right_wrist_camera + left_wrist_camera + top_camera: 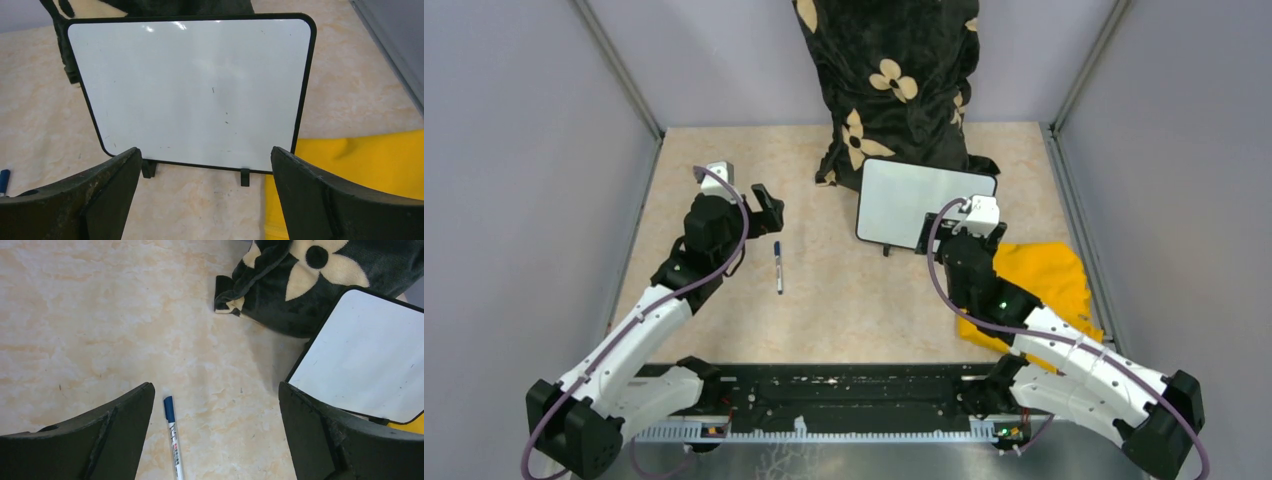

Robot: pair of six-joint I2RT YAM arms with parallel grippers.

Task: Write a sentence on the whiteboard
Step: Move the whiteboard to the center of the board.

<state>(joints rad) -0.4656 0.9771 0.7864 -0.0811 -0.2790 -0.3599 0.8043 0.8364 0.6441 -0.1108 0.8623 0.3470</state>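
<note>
Left arm [639, 325], right arm [1064, 345] stretched forward, left tool [215, 390] jaws wide apart, right tool [205, 150] likewise

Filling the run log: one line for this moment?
whiteboard: blank, standing | marker: lying on table, ungrasped | left gripper: open near marker | right gripper: open facing whiteboard
</note>
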